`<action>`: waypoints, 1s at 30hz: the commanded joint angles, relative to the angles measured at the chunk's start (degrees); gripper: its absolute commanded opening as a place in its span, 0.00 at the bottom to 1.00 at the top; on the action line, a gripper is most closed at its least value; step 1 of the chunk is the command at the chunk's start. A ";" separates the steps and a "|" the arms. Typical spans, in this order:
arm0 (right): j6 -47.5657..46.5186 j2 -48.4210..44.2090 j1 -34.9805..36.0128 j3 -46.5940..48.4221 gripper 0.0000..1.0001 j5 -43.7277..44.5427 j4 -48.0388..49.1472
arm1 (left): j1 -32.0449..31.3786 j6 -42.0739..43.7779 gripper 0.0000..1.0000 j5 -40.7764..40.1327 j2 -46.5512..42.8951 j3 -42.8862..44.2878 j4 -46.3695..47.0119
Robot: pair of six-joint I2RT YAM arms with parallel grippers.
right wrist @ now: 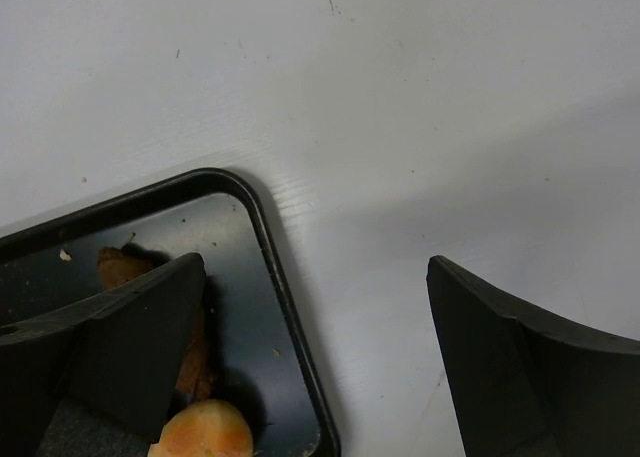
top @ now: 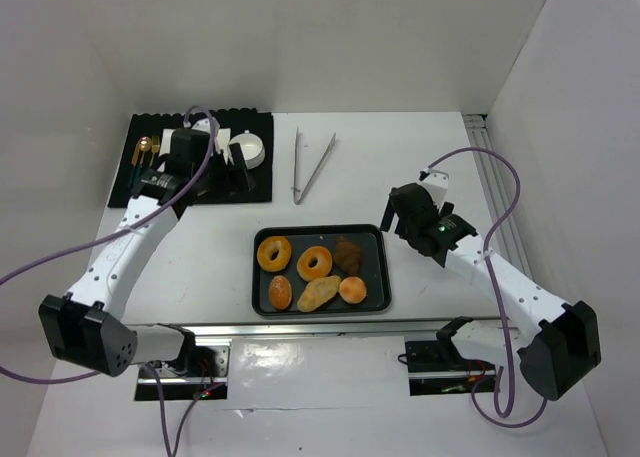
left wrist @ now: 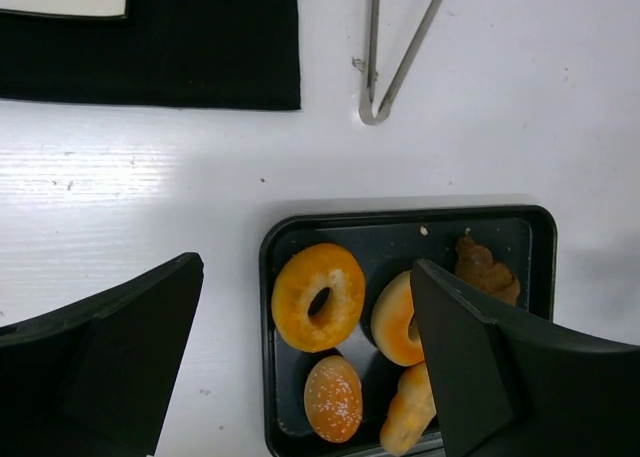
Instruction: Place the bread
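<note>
Glossy orange-brown ring bread (top: 314,263), seemingly the right-hand ring, lying in black metal tray (top: 372,252) on white desk (top: 400,157); left pincer (left wrist: 305,277) and right pincer (right wrist: 315,267) both spread wide, empty

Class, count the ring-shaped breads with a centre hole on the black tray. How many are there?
2. The first ring bread sits in the far-left corner of the tray; the second ring bread lies just right of it, mid-tray. None seems hidden.
</note>
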 commanded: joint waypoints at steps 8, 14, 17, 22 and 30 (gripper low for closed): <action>0.10 -0.31 0.46 -0.12 0.99 1.23 1.43 | -3.64 5.24 0.97 -3.51 14.57 13.02 -1.19; 0.62 -1.45 0.46 -0.12 0.99 1.32 1.51 | -9.36 8.06 0.97 -11.42 28.54 23.45 -3.64; -0.51 -2.07 0.46 -0.65 0.99 0.62 2.75 | -9.89 8.07 0.97 -11.97 36.90 29.45 -4.18; -0.52 -1.54 0.46 -0.12 0.99 0.61 2.75 | -10.41 8.07 0.98 -5.65 47.97 38.15 -4.18; -0.52 -1.54 0.46 -0.65 0.99 0.62 3.36 | -10.42 9.30 0.99 -2.57 62.57 51.59 -6.90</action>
